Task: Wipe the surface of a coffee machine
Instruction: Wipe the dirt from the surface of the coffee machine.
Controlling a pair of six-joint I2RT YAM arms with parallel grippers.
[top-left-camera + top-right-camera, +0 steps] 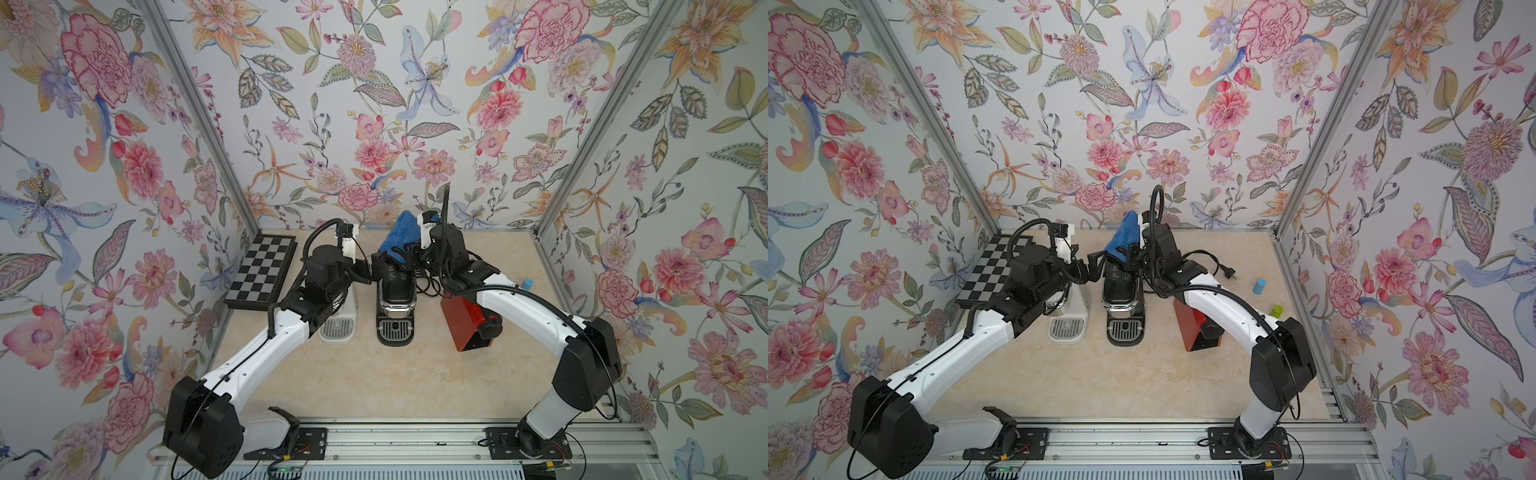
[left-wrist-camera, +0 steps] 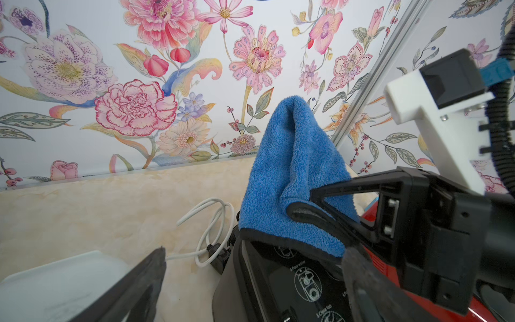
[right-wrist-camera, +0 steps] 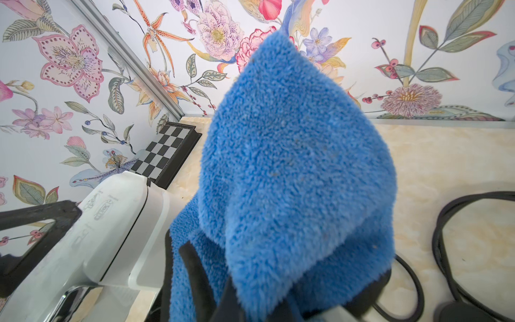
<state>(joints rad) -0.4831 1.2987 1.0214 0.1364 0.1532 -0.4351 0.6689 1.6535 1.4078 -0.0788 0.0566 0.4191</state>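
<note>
Centrally, the glossy black capsule coffee machine (image 1: 395, 297) stands on the worktop (image 1: 365, 374) between a white coffee machine (image 1: 338, 330) and a red appliance (image 1: 461, 320). A fluffy blue microfibre cloth (image 1: 399, 237) rests on its rear top, pinched by the right fingers (image 2: 309, 213), apparently for rubbing the lid. The left fingers (image 2: 133, 287) gape wide beside the black body, probably to brace it.
</note>
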